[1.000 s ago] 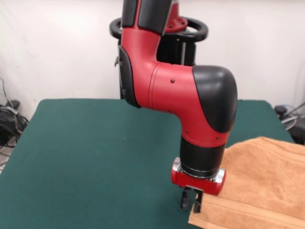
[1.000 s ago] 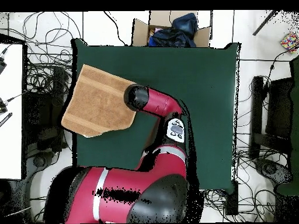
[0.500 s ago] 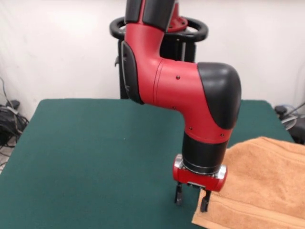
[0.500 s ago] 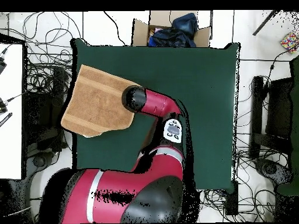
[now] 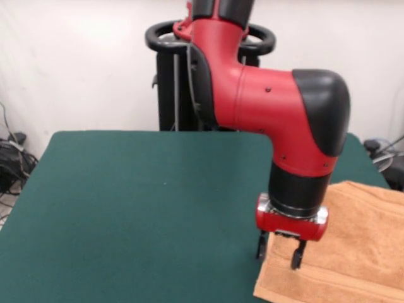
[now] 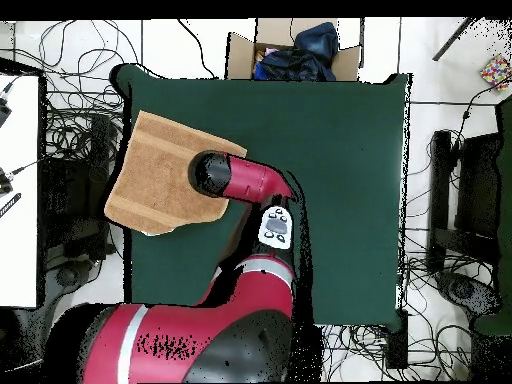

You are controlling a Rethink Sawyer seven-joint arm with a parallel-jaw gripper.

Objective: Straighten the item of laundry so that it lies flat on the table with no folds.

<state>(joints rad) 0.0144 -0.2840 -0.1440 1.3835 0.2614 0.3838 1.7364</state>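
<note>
The item of laundry (image 5: pixel 360 246) is an orange-tan towel at the table's (image 5: pixel 126 202) right side, running past the picture's right and bottom edges. A woven band crosses it near its front. My gripper (image 5: pixel 278 252) hangs open just above the towel's left edge, one finger over the green top and the other over the cloth, with nothing held. From overhead the towel (image 6: pixel 155 175) lies spread and slightly turned at the table's (image 6: pixel 340 150) left edge, one corner overhanging it. The arm's wrist (image 6: pixel 212 172) covers the gripper there.
A cardboard box (image 6: pixel 290 48) with dark cloth stands beyond the table's far edge in the overhead view. Cables lie on the floor around it, and a white surface (image 6: pixel 18 190) is at the left. A black stand (image 5: pixel 170 82) rises behind the arm.
The gripper, shut at the towel's edge one second ago, has opened. The arm has shifted sideways over the towel and risen a little. The towel has barely moved.
</note>
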